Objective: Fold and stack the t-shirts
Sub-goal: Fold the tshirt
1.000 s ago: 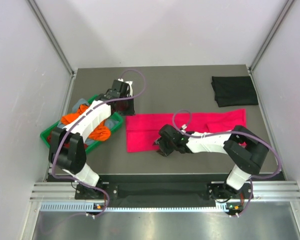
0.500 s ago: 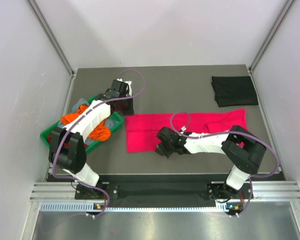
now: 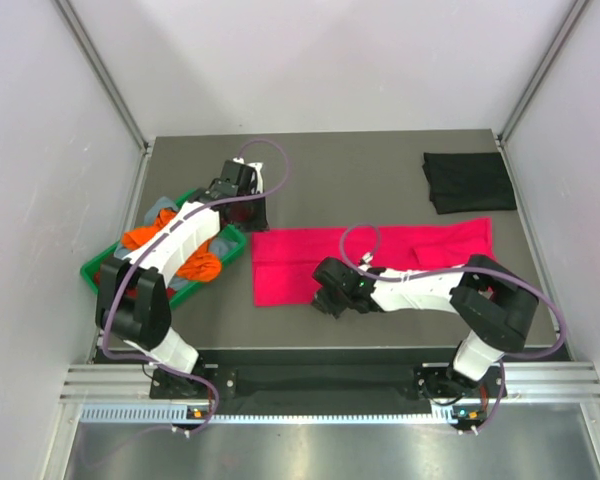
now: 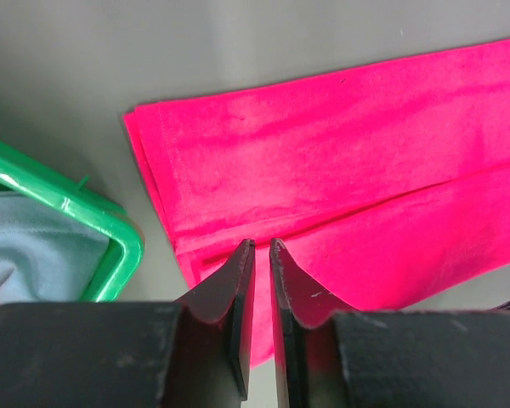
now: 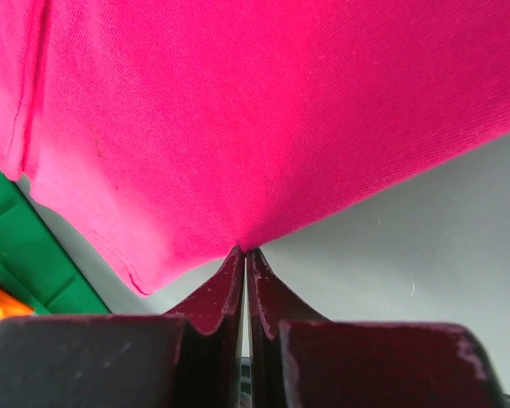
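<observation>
The bright pink-red t-shirt (image 3: 400,248) lies as a long folded strip across the table's middle. My right gripper (image 3: 320,293) is at its near edge, left of centre. In the right wrist view it (image 5: 245,250) is shut on that edge, and the cloth (image 5: 238,110) tents up from the tips. My left gripper (image 3: 257,214) hovers over the strip's far left corner. In the left wrist view its jaws (image 4: 262,245) are almost together and hold nothing, above the flat cloth (image 4: 340,153). The black t-shirt (image 3: 468,180) lies folded at the far right.
A green plastic tray (image 3: 93,270) stands at the left and holds an orange t-shirt (image 3: 140,238) and a grey-blue one (image 3: 160,208). Its corner shows in the left wrist view (image 4: 119,246) and the right wrist view (image 5: 25,255). White walls enclose the table.
My right gripper has shifted slightly left and toward the near edge, and has just closed on the pink shirt's edge. The left arm has not moved.
</observation>
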Controlling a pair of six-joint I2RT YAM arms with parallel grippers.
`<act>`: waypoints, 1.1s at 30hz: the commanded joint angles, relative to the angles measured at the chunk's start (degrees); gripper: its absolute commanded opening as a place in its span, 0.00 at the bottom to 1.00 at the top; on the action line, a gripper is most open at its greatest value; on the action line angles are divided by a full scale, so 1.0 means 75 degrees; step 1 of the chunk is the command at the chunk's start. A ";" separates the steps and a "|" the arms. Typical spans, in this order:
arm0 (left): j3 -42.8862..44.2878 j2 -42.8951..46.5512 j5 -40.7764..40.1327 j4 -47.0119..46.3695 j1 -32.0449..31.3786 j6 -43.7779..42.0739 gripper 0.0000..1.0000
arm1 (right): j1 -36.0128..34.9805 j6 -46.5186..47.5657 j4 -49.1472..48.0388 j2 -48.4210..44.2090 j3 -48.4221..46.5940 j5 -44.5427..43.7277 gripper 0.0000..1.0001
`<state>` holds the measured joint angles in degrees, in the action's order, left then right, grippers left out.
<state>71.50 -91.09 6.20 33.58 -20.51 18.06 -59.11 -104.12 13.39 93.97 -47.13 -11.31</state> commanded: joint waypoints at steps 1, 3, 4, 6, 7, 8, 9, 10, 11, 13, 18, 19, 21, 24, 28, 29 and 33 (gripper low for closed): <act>-0.0147 0.0403 0.0029 -0.0130 0.0040 -0.0065 0.18 | -0.0169 -0.0027 0.0219 -0.0330 -0.0149 -0.0226 0.00; -0.0136 0.0391 0.0064 -0.0095 0.0040 -0.0053 0.18 | -0.0192 -0.0051 0.0312 -0.0366 -0.0137 -0.0249 0.00; -0.0147 0.0414 0.0076 -0.0107 0.0040 -0.0065 0.18 | -0.0204 -0.0063 0.0359 -0.0389 -0.0149 -0.0284 0.00; -0.0136 0.0415 0.0076 -0.0118 0.0040 -0.0076 0.18 | -0.0274 -0.0063 0.0441 -0.0401 -0.0137 -0.0331 0.00; -0.0147 0.0403 0.0076 -0.0107 0.0040 -0.0088 0.18 | -0.0298 -0.0063 0.0442 -0.0401 -0.0137 -0.0332 0.00; -0.0147 0.0403 0.0065 -0.0107 0.0040 -0.0100 0.18 | -0.0379 -0.0063 0.0442 -0.0389 -0.0137 -0.0332 0.00; -0.0159 0.0426 0.0076 -0.0107 0.0040 -0.0100 0.19 | -0.0427 -0.0052 0.0442 -0.0378 -0.0137 -0.0320 0.00; -0.0171 0.0426 0.0099 -0.0130 0.0040 -0.0135 0.20 | -0.0497 -0.0052 0.0453 -0.0331 -0.0149 -0.0320 0.00; -0.0171 0.0415 0.0111 -0.0118 0.0040 -0.0135 0.20 | -0.0637 -0.0052 0.0500 -0.0307 -0.0149 -0.0308 0.00; -0.0171 0.0426 0.0169 -0.0107 0.0040 -0.0193 0.21 | -0.0755 -0.0133 0.0547 -0.0284 -0.0114 -0.0262 0.00; -0.0077 0.0415 0.0240 0.0010 0.0028 -0.0311 0.21 | -0.1083 -0.0344 0.0757 -0.0693 0.0390 -0.0320 0.00; -0.0065 0.0426 0.0240 0.0011 0.0028 -0.0299 0.22 | -0.1141 -0.0368 0.0839 -0.0752 0.0460 -0.0343 0.00; -0.0100 0.0462 0.0240 0.0022 0.0028 -0.0311 0.22 | -0.1398 -0.0449 0.0969 -0.0962 0.0589 -0.0390 0.00; -0.0124 0.0497 0.0240 0.0011 0.0028 -0.0346 0.22 | -0.1669 -0.0183 0.1191 -0.1046 0.0426 -0.0461 0.01; -0.0112 0.0497 0.0357 0.0198 0.0028 -0.0346 0.22 | -0.1669 0.0112 0.2103 -0.1022 -0.0206 -0.0483 0.19; -0.0124 0.0520 0.0381 0.0244 0.0028 -0.0369 0.22 | -0.1669 0.0159 0.2245 -0.1068 -0.0382 -0.0658 0.21; -0.0252 0.0614 0.0778 0.0292 0.0028 -0.0568 0.22 | -0.1482 0.0300 0.2515 -0.1712 -0.0372 -0.0976 0.27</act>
<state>70.46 -89.82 8.73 34.79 -20.51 15.94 -70.91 -103.39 28.16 86.37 -47.99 -14.83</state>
